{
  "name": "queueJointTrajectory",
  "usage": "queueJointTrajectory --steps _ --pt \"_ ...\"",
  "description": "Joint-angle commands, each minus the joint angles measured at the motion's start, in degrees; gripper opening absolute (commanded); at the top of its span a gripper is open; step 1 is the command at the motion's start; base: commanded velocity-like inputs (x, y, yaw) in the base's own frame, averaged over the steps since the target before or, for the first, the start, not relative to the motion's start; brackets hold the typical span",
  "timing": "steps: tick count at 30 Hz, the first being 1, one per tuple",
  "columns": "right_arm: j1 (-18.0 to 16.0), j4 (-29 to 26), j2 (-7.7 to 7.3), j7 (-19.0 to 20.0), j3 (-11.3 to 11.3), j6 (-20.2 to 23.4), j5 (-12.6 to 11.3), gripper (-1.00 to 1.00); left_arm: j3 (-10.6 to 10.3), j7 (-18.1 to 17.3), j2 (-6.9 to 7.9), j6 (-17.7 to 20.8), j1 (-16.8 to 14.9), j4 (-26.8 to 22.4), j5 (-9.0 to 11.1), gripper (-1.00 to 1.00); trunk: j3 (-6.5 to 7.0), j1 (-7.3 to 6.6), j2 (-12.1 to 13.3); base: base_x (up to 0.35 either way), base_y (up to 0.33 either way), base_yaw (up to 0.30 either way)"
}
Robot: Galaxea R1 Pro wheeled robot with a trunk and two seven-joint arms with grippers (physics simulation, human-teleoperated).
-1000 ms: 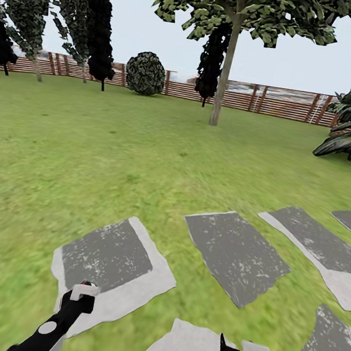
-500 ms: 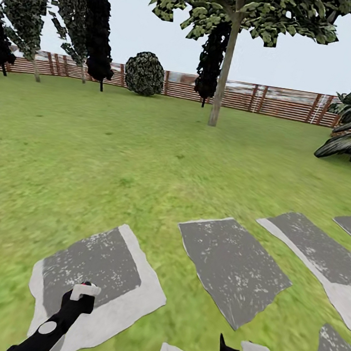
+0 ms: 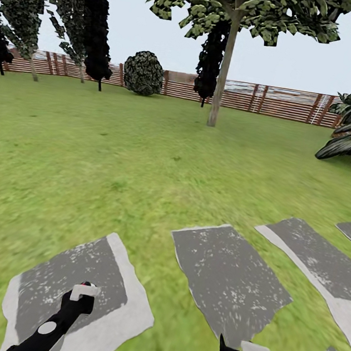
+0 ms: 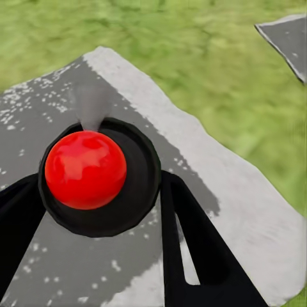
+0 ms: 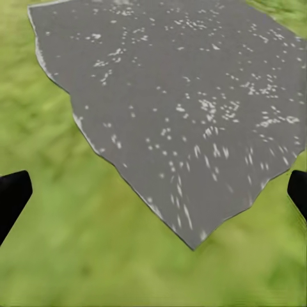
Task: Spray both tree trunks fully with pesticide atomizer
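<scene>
Grey slabs, head view: the paving stones (image 3: 227,279) have slid down the picture, so the robot is rolling toward the tree trunk (image 3: 222,70).
Left gripper (image 4: 96,211): clenched on the sprayer (image 4: 86,169), red top up.
Right gripper (image 5: 153,192): spread wide, empty, over a stone.

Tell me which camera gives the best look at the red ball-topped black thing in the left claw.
The left wrist view: the red-topped black object sits large between the left claw's fingers. The head view shows just a tiny red tip above that claw.
</scene>
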Motion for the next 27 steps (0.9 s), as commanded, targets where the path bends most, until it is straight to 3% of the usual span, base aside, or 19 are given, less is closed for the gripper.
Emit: queueJointTrajectory --steps 1,27 --pt "0.0 -0.03 0.0 0.0 0.01 0.0 0.0 1.0 -0.01 0.0 0.0 0.01 0.0 0.04 0.0 -1.0 0.0 0.0 0.0 0.283 -0.139 0.0" --pt "0.0 0.0 0.09 0.0 0.03 0.0 0.0 1.0 0.01 0.01 0.09 0.01 0.0 -0.11 0.0 -1.0 0.0 0.0 0.0 0.286 -0.134 0.0"
